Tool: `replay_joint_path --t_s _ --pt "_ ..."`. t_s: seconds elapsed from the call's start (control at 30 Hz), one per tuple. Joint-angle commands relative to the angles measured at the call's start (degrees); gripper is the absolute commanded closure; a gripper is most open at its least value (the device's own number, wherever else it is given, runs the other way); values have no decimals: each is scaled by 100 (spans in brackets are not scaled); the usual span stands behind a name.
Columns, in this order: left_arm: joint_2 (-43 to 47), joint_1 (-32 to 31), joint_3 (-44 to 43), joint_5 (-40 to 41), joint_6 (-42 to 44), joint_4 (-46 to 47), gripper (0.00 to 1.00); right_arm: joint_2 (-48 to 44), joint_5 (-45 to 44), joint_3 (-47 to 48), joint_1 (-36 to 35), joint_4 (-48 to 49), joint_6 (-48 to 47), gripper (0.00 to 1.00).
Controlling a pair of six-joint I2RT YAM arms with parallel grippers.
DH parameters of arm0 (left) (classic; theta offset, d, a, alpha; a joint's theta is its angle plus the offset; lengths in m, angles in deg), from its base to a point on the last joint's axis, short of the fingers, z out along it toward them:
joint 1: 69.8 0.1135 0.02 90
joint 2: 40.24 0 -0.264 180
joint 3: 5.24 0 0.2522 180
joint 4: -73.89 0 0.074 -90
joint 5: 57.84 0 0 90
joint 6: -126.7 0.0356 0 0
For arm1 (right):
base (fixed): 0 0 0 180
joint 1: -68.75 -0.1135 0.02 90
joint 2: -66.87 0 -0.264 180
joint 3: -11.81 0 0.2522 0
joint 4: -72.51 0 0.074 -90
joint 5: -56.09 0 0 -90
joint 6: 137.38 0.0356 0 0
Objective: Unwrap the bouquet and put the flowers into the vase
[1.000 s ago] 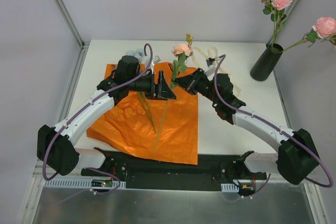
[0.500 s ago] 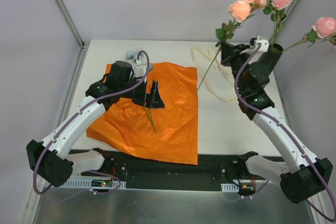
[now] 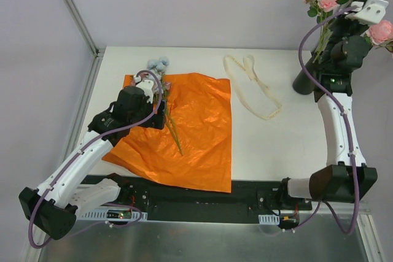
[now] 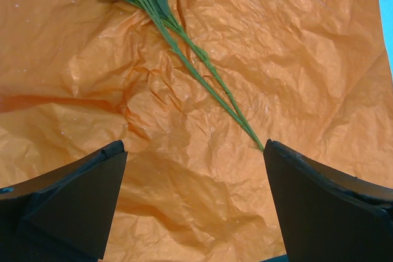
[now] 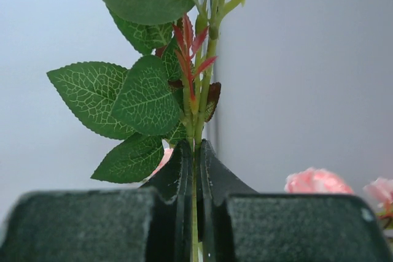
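Jaws of my right gripper (image 5: 193, 151) are clamped on one flower stem (image 5: 212, 47), raised near the vase (image 3: 306, 79). Next I must guide it into the mouth. My left gripper (image 4: 193, 145), jaws wide apart, hangs over the other flowers (image 4: 202, 78) on the orange paper (image 4: 295, 59).

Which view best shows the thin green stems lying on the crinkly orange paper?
Left wrist: the thin green stems cross the crinkly orange paper unobstructed, leaves to tips. Top external shows them small, partly behind the left arm. Right wrist shows none of them.
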Motion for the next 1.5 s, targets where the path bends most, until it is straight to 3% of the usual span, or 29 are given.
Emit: replay_joint_path --t_s 0.0,0.4,0.93,1.2,1.47 --pt "53 34 22 484 142 172 1 431 -54 586 350 398 -622 100" --pt "158 34 40 791 169 172 1 1196 957 639 825 925 -359 100" --pt "370 34 110 1037 213 164 1 1829 1221 1869 861 319 -165 100" --pt "466 34 137 1222 213 164 1 1856 895 1220 861 460 -244 100" --pt "572 34 145 1459 160 164 1 2005 781 639 966 -66 256 100"
